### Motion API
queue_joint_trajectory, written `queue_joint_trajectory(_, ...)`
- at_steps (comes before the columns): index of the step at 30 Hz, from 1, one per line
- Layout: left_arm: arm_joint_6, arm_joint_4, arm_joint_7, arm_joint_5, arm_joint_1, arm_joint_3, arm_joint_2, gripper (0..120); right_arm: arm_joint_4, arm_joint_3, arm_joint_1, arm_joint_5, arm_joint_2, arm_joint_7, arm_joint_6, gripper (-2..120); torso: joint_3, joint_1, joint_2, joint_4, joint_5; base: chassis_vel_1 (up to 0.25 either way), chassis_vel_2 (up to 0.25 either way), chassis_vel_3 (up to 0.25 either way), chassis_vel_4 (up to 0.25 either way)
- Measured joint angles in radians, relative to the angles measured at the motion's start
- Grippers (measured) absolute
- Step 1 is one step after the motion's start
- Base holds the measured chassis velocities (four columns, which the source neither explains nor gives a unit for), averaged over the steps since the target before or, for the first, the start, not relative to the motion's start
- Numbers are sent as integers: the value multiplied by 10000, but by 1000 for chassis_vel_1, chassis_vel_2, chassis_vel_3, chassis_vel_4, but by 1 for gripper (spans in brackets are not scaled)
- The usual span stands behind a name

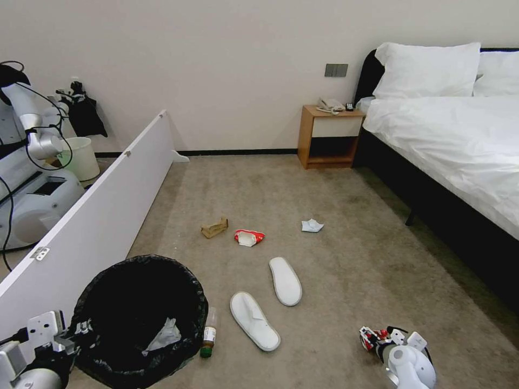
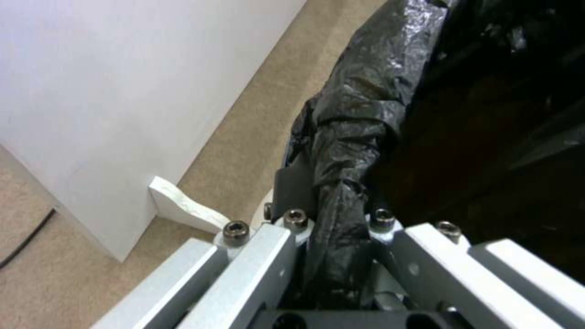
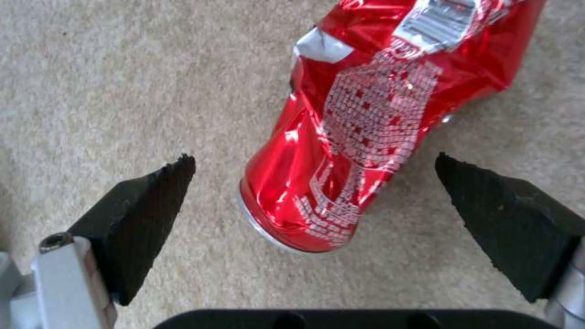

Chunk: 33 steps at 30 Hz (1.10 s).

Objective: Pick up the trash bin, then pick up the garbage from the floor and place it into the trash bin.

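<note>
The trash bin point(image 1: 138, 302), lined with a black bag point(image 2: 359, 105), is held up off the floor at the lower left. My left gripper point(image 1: 80, 328) point(image 2: 332, 221) is shut on its bagged rim. A white tissue point(image 1: 162, 335) lies inside. At the lower right my right gripper point(image 1: 385, 339) point(image 3: 314, 160) is open, low over the carpet. The crushed red can point(image 1: 368, 339) point(image 3: 359, 119) lies between its black fingers point(image 3: 143, 214), untouched. More garbage is on the floor: two white slippers point(image 1: 285, 280) point(image 1: 254, 320), a brown paper scrap point(image 1: 214, 227), a red-white packet point(image 1: 249, 237), a pale blue mask point(image 1: 312, 225) and a green-capped bottle point(image 1: 208, 335) beside the bin.
A long white panel point(image 1: 97, 216) point(image 2: 122, 91) runs along the left, close to the bin. Behind it are a cream bucket point(image 1: 81, 156) and another machine's arm point(image 1: 32, 124). A bed point(image 1: 448, 140) fills the right side, with a wooden nightstand point(image 1: 330, 138) at the wall.
</note>
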State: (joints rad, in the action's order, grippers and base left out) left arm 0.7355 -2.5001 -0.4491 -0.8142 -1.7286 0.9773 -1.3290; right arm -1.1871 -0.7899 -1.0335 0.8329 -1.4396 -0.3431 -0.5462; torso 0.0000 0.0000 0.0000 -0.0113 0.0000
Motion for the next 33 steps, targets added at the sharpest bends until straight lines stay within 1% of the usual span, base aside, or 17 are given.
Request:
queue_joint_trajectory(6,0,0,0,-9,1,2,-5,2,325,15,199,-68,-73,1,-3,100,0,1,0,0,0,0,0,0,0)
queue_joint_trajectory(7,0,0,0,-15,1,2,-6,2,415,5,245,-94,-85,4,-4,99,0,1,0,1,0,0,0,0,0)
queue_joint_trajectory(8,0,0,0,-24,1,6,-6,2,499,-8,284,-104,-84,12,-3,95,0,0,0,1,2,0,0,0,0)
queue_joint_trajectory(9,0,0,0,-24,1,6,-6,2,499,-8,284,-104,-84,12,-3,95,0,0,0,1,2,0,0,0,0)
queue_joint_trajectory(12,0,0,1,-65,-3,48,16,2,534,-16,291,-37,25,49,-2,80,0,0,0,0,0,0,0,0,0)
queue_joint_trajectory(14,0,0,2,-69,-4,49,18,2,527,-13,281,20,67,58,-5,77,0,0,0,0,0,0,0,0,0)
queue_joint_trajectory(16,0,0,3,-70,4,36,15,2,464,34,245,136,150,76,-52,65,0,0,0,-1,0,0,0,0,0)
queue_joint_trajectory(17,0,0,3,-70,4,36,15,2,464,34,245,136,150,76,-52,65,0,0,0,-1,0,0,0,0,0)
queue_joint_trajectory(19,0,0,5,-68,12,3,8,2,430,97,239,212,207,77,-128,55,0,0,0,0,0,0,0,0,0)
queue_joint_trajectory(20,0,0,5,-68,12,3,8,2,430,97,239,212,207,77,-128,55,0,0,0,0,0,0,0,0,0)
queue_joint_trajectory(23,0,0,6,-63,-1,-5,10,2,326,203,252,346,317,22,-235,41,0,0,0,0,-1,0,0,0,0)
queue_joint_trajectory(24,0,0,6,-63,-1,-5,10,2,326,203,252,346,317,22,-235,41,0,0,0,0,-1,0,0,0,0)
queue_joint_trajectory(26,0,0,8,-63,-9,-4,2,2,312,231,264,372,350,-20,-283,32,0,0,0,0,0,0,0,0,0)
queue_joint_trajectory(27,0,0,8,-63,-9,-4,2,2,312,231,264,372,350,-20,-283,32,0,0,0,0,0,0,0,0,0)
queue_joint_trajectory(29,0,0,10,-60,-11,-6,-15,2,303,243,261,369,352,-33,-306,22,0,1,0,0,-1,0,0,0,0)
queue_joint_trajectory(30,0,0,10,-60,-11,-6,-15,2,303,243,261,369,352,-33,-306,22,0,1,0,0,-1,0,0,0,0)
queue_joint_trajectory(33,0,-1,11,-55,-9,-10,-16,2,298,245,250,348,351,-34,-308,15,0,0,-1,0,-1,0,0,0,0)
